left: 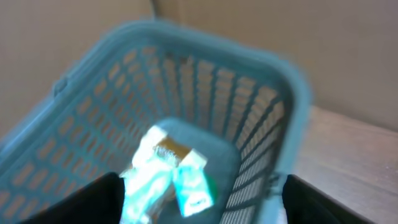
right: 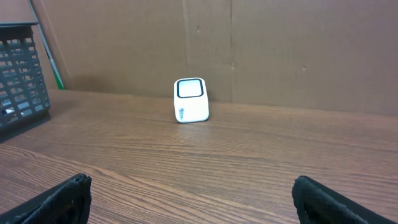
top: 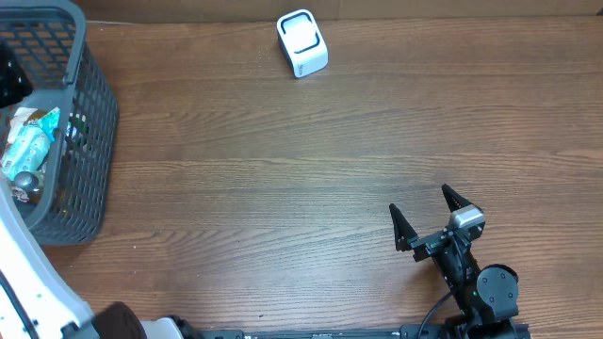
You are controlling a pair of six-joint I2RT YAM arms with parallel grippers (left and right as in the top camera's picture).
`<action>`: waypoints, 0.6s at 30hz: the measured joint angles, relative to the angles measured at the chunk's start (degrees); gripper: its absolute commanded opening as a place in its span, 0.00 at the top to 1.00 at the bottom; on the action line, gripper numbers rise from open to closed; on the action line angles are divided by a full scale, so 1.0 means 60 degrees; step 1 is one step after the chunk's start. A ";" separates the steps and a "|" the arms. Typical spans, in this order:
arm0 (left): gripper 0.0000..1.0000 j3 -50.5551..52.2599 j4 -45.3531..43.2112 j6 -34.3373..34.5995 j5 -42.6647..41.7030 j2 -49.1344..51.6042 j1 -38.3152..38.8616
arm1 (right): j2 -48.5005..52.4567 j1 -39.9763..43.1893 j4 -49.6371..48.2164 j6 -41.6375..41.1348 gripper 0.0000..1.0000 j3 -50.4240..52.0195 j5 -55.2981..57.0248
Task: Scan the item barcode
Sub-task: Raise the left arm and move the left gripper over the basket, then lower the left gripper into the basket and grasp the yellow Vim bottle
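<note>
Overhead view: your packets (top: 26, 143) lie in the basket (top: 97, 94), and both claws are released.
Your left claw (left: 199, 205) hangs above the grey basket at the table's (top: 283, 188) left edge, fingers spread wide with nothing between them, over the teal-and-white packets on its floor. Your right claw (top: 420, 200) gapes empty at the front right, well apart from the white scanner (top: 302, 43) at the far edge.
</note>
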State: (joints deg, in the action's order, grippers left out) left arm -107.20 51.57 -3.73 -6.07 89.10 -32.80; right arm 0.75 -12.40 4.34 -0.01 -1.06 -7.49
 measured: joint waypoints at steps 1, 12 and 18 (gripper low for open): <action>0.05 0.0000 0.0149 -0.0029 0.0004 0.0175 -0.0127 | -0.0004 0.0000 0.0000 0.0000 0.00 0.0000 0.0000; 0.00 0.0000 0.2769 -0.0127 0.0492 0.1701 -0.0714 | -0.0004 0.0000 0.0000 -0.0004 0.00 0.0000 0.0000; 0.00 -0.0033 0.3096 -0.0120 0.1257 0.2320 -0.0747 | 0.0000 0.0000 0.0000 0.0000 0.00 0.0000 -0.0004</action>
State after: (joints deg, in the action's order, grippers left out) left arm -107.39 70.15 -4.45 1.48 103.02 -37.28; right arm 0.75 -12.40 4.34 -0.01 -1.06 -7.51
